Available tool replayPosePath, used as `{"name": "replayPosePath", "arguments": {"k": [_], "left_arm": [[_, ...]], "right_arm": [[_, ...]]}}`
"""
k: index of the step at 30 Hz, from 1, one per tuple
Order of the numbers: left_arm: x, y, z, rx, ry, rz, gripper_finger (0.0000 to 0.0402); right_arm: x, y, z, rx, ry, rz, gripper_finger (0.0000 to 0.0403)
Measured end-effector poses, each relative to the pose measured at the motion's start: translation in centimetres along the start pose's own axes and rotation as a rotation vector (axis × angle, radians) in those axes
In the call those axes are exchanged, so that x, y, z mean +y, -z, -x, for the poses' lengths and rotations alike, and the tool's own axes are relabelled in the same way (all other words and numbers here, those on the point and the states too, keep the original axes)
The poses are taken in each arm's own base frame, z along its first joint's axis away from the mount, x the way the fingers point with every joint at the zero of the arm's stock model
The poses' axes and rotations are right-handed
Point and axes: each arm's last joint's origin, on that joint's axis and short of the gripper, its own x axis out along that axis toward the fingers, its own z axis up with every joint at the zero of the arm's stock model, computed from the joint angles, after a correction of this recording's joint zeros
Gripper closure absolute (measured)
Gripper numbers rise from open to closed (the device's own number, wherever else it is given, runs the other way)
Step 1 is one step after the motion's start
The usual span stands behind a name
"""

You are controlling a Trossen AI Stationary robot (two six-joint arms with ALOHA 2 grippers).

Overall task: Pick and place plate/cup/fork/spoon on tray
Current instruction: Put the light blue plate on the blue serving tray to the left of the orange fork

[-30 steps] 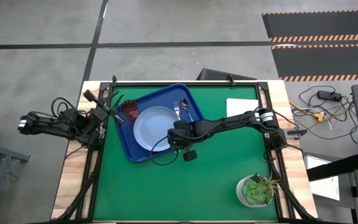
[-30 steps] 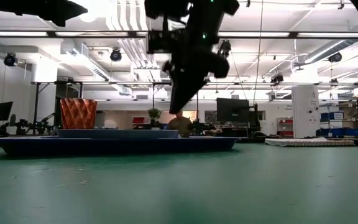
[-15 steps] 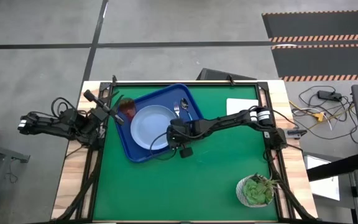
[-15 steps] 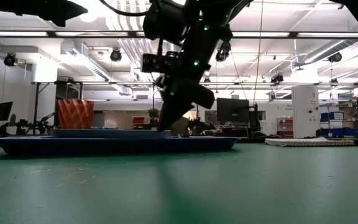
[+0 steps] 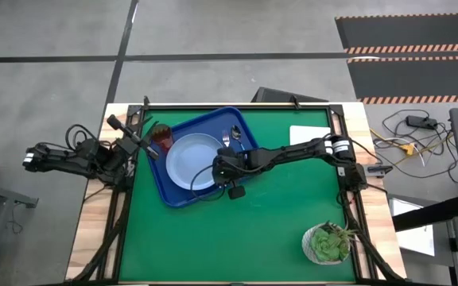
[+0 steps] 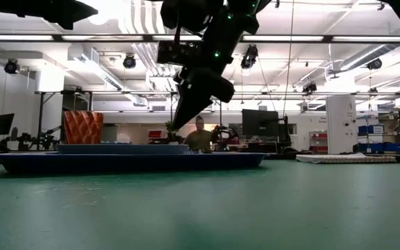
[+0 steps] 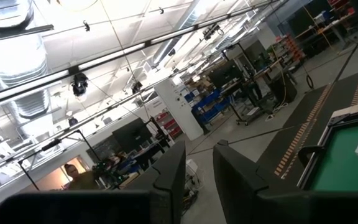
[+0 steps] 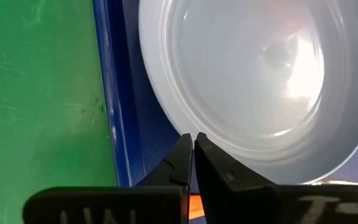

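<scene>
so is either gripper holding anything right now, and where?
Nothing is held. The right gripper is nearly shut and empty above the plate's rim, over the tray. The left gripper is empty, high over the table's left side.

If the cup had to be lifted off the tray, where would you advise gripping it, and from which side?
Probably by its upper wall, from straight above. The cup stands upright with its mouth open in the tray's far left corner, the plate close beside it, so a sideways approach looks cramped. The left hand is nearest.
</scene>
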Motion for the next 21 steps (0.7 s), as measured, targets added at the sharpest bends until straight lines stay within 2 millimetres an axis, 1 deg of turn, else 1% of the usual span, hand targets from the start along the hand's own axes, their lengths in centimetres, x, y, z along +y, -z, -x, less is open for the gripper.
{"name": "replayPosePath", "arguments": {"k": [4,10,15,17,21], "left_arm": [[0.0,0.0,0.0,0.0,0.0,0.0,0.0338],[0.0,0.0,0.0,0.0,0.0,0.0,0.0338],[0.0,0.0,0.0,0.0,0.0,0.0,0.0338],[0.0,0.0,0.0,0.0,0.0,0.0,0.0338],[0.0,0.0,0.0,0.0,0.001,-0.001,0.0338]], "right_arm": [[0.1,0.3,-0.3,0.014,-0.005,-0.018,0.0394],[0.5,1.2,-2.5,0.067,-0.022,-0.014,0.0394],[0.5,0.7,-3.9,0.002,0.003,0.008,0.0394],[0.6,0.7,-3.9,0.001,0.003,0.022,0.0394],[0.3,0.3,-2.8,-0.022,0.012,0.012,0.0394]]}}
